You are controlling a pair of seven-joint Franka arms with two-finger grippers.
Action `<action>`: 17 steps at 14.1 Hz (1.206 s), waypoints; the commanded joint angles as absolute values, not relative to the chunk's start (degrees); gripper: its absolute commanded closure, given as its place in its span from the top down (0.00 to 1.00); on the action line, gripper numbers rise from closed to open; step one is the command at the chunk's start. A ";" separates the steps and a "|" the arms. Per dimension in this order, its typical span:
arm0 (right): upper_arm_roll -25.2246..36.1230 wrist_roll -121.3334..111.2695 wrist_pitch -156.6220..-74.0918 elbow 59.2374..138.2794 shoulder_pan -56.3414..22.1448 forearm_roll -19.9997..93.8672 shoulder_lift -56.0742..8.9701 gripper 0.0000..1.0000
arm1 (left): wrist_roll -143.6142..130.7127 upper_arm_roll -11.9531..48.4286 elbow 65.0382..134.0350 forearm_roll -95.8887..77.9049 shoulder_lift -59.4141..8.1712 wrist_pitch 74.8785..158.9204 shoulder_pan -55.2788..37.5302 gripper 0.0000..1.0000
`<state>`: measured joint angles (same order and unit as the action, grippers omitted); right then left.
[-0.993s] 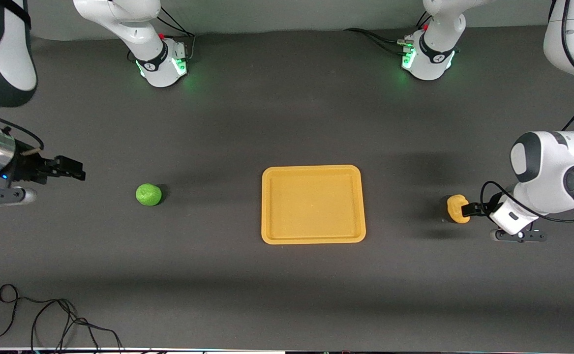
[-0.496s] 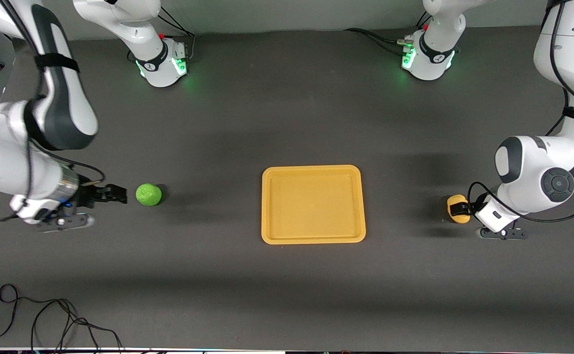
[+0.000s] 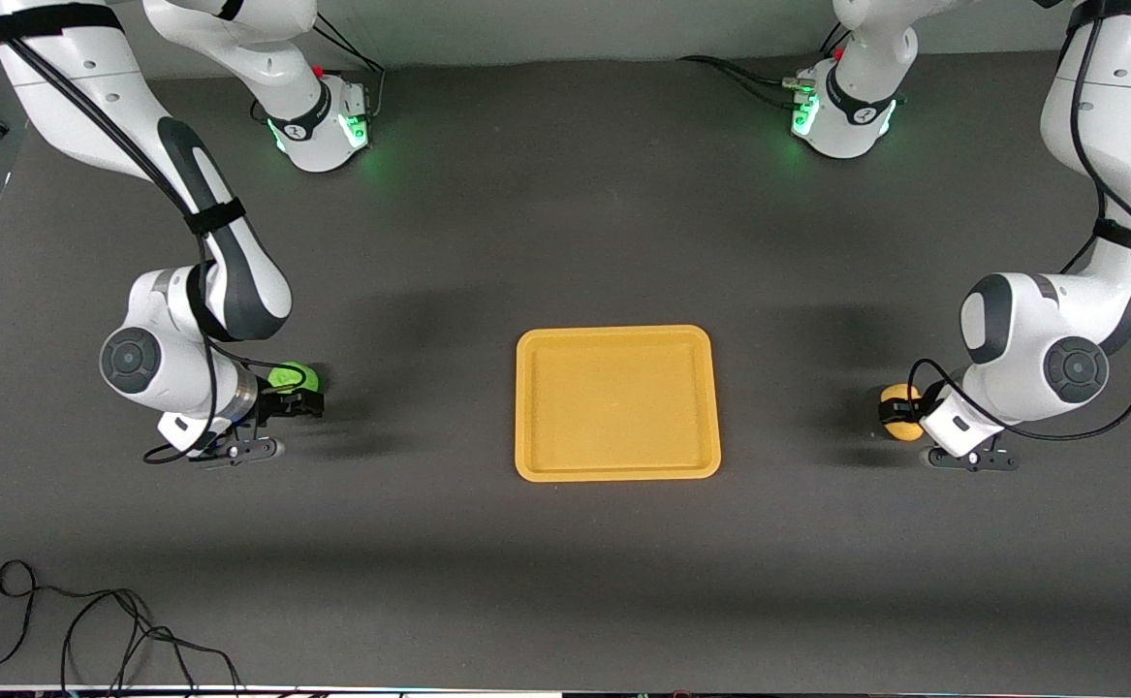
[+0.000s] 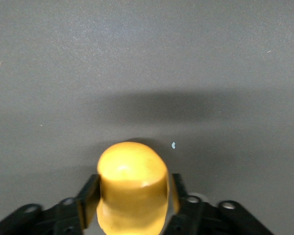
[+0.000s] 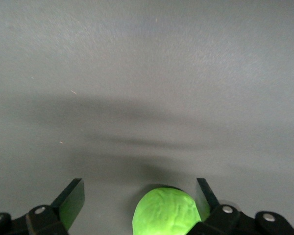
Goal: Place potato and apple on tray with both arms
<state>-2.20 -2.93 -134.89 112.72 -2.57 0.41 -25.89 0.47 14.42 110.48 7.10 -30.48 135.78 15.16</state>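
Note:
The green apple (image 3: 286,374) lies on the dark table toward the right arm's end. My right gripper (image 3: 296,390) is still coming down above it, open, with the apple (image 5: 166,213) closer to one finger (image 5: 204,193) than the other. The yellow-orange potato (image 3: 900,394) lies toward the left arm's end. My left gripper (image 3: 898,412) is closing on the potato (image 4: 132,171), one finger (image 4: 88,196) on each side, and the potato rests on the table. The yellow-orange tray (image 3: 613,402) lies flat and bare at the table's middle, between the two fruits.
A loose black cable (image 3: 90,620) lies near the table's edge nearest the front camera, toward the right arm's end. The arm bases (image 3: 318,126) (image 3: 841,116) stand at the edge farthest from the camera.
My right arm has swung in from the table's end and lowered, so its open fingers are now just above the apple. My left gripper has slid a little farther onto the potato.

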 commanded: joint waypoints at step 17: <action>-2.02 -1.06 -133.51 116.72 -2.64 -9.93 -27.42 0.52 | -40.75 24.26 99.41 9.38 -29.33 122.15 -7.02 0.28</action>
